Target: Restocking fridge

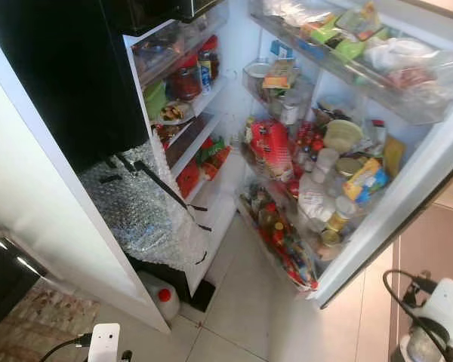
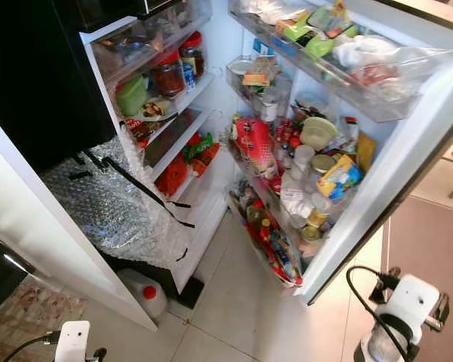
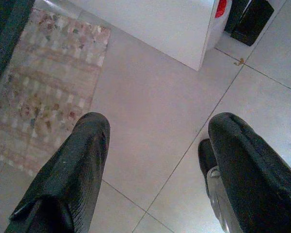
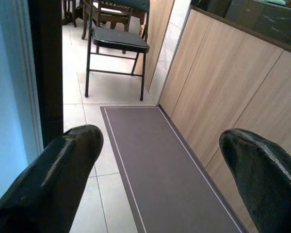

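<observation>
Left wrist view and right wrist view: left gripper (image 3: 155, 160) and right gripper (image 4: 160, 165) both gape wide, holding nothing.

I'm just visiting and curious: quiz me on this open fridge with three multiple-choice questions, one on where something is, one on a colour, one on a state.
1. Where does the white jug stand?
A. on the top door shelf
B. on the floor under the fridge's bubble-wrapped front
C. on the chair

2. What colour is the jug's cap?
A. red
B. blue
C. black

3. How are the grippers?
A. both shut on jars
B. both open and empty
C. one holds a bottle

Answers:
1 B: the white jug sits on the tiled floor below the bubble wrap.
2 A: its cap is red.
3 B: the left gripper and the right gripper each show parted fingers with nothing between.
</observation>
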`<state>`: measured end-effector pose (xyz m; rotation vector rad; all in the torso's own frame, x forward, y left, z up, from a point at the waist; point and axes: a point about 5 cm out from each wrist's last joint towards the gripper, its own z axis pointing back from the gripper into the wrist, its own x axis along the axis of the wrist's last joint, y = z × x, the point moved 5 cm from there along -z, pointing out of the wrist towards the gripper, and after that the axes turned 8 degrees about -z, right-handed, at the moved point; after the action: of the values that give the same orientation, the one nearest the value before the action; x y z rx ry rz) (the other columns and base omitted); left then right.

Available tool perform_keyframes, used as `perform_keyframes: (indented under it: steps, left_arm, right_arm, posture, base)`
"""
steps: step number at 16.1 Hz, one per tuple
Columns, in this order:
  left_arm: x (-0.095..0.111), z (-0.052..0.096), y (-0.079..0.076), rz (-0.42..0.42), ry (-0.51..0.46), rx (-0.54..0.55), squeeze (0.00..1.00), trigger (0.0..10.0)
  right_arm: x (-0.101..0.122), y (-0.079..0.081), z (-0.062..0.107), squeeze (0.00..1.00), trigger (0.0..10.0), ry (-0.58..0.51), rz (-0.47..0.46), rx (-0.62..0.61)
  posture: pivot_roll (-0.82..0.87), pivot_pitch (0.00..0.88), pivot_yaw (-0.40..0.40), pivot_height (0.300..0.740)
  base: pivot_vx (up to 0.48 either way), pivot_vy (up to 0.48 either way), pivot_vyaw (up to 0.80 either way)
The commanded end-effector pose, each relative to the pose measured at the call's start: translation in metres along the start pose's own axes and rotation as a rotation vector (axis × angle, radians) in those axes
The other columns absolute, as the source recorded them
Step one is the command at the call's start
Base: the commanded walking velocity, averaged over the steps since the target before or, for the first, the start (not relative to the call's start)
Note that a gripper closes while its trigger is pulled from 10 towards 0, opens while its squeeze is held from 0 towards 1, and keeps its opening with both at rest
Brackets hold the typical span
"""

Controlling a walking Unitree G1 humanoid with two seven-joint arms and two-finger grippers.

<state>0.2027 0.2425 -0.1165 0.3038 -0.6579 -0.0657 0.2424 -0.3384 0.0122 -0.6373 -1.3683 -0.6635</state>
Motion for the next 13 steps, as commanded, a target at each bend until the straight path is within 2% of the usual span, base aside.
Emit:
perform_keyframes:
  steps: [1, 7, 11, 13]
  left_arm:
    - [-0.009, 0.002, 0.001, -0.003, 0.023, -0.001, 0.00, 10.0]
    - [-0.015, 0.003, 0.000, -0.005, 0.039, -0.003, 0.00, 10.0]
    - [-0.015, 0.003, 0.001, -0.001, 0.040, -0.002, 0.00, 10.0]
    - [-0.014, 0.003, 0.001, 0.003, 0.040, 0.002, 0.00, 10.0]
  right_arm:
    - [0.000, 0.001, 0.000, 0.00, 10.0, 0.006, -0.005, -0.002]
    - [0.021, 0.002, -0.013, 0.00, 10.0, -0.043, -0.026, -0.025]
    - [0.036, 0.014, -0.022, 0.00, 10.0, -0.074, -0.034, 0.002]
    - [0.036, 0.019, -0.022, 0.00, 10.0, -0.074, -0.035, 0.011]
  posture:
    - [-0.14, 0.025, 0.005, 0.740]
    - [-0.15, 0.015, 0.005, 0.740]
    - [-0.15, 0.024, -0.003, 0.740]
    - [-0.14, 0.028, -0.005, 0.740]
  base:
    - [0.000, 0.000, 0.00]
    - [0.000, 0.000, 0.00]
    - [0.000, 0.000, 0.00]
    - [0.000, 0.000, 0.00]
